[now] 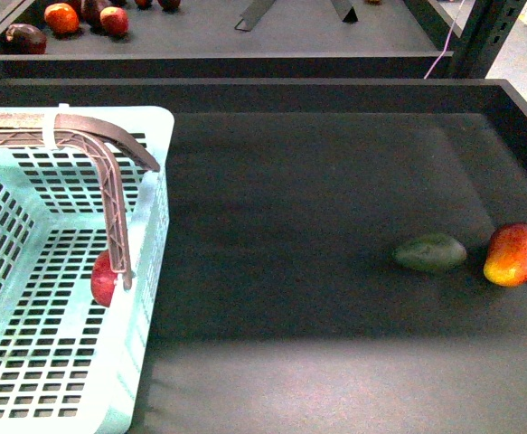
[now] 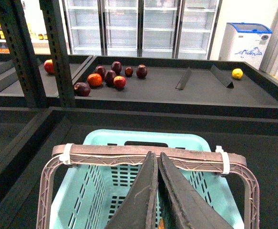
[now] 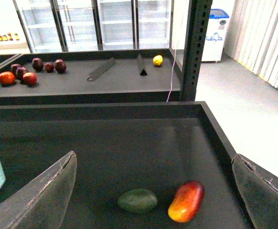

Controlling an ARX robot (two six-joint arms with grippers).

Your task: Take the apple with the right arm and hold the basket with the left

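Apple inside basket, at the near right wall.
The deep red apple [image 1: 104, 279] rests on the slotted floor of the pale mint-green basket [image 1: 151, 298], partly hidden by the pinkish-brown handle [image 1: 109, 194] angled over it; basket upright.

This looks like a shop, a grocery or mock supermarket. Dark felt-lined display bins [image 1: 335, 226] on steel racking hold loose fruit [image 2: 108, 76], with more bins toward twelve o'clock. Along the back wall stand glass-door refrigerated cabinets [image 2: 143, 26], and at about one o'clock a white chest freezer with a blue lid [image 2: 251, 36]. A plastic shopping basket [image 1: 150, 235] sits in the near bin.
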